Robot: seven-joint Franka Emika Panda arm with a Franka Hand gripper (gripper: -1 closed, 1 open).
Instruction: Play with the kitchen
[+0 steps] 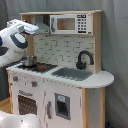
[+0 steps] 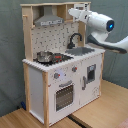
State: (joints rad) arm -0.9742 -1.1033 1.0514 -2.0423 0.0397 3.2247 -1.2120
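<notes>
1. The kitchen (image 2: 60,65) stands on a wooden surface (image 2: 100,112) against a grey backdrop in both exterior views.
2. Its oven door (image 2: 63,95) is on the front, below the knobs.
3. A pot (image 1: 28,61) sits on the stovetop's back edge; the sink (image 1: 72,73) and black faucet (image 1: 84,59) are beside it.
4. The gripper (image 2: 74,12) is up by the grey hood (image 2: 48,20); whether it is open or closed I cannot tell.

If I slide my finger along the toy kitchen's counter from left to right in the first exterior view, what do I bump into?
Left to right along the counter in the first exterior view: the silver pot → the black stovetop → the grey sink → the black faucet → the bare rounded end of the countertop.
</notes>
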